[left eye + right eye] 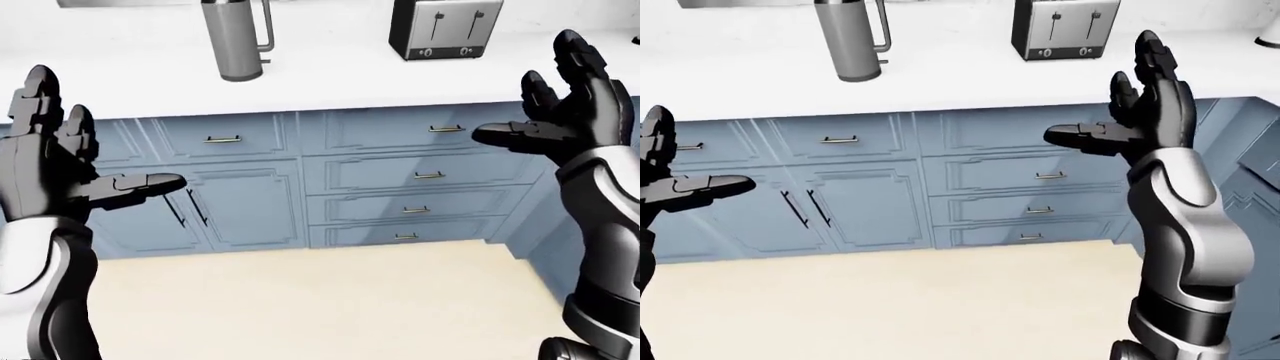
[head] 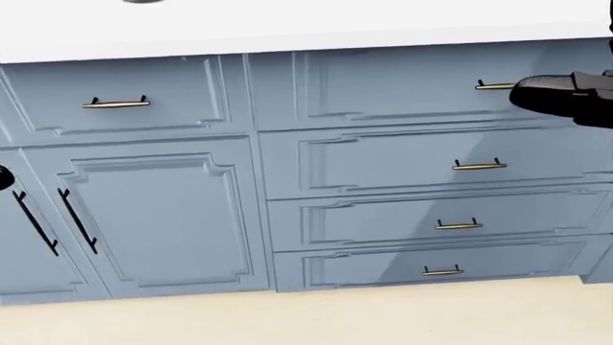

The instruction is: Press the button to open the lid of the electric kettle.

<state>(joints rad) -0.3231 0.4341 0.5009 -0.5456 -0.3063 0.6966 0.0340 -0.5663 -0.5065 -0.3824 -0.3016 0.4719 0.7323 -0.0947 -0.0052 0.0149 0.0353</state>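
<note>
The silver electric kettle (image 1: 235, 39) stands upright on the white counter (image 1: 150, 75), its handle facing right. The top edge of the left-eye view cuts off its lid and button. My left hand (image 1: 105, 139) is raised at the left, open, fingers up and thumb pointing right, holding nothing. My right hand (image 1: 520, 94) is raised at the right, also open and holding nothing. Both hands are well short of the counter and far from the kettle. In the head view the right thumb (image 2: 560, 93) shows at the right edge, and a sliver of the left hand at the left edge.
A silver toaster (image 1: 445, 28) sits on the counter to the right of the kettle. Blue cabinet doors (image 2: 158, 215) and a stack of drawers (image 2: 431, 208) with brass handles run under the counter. Beige floor (image 1: 320, 300) lies between me and the cabinets.
</note>
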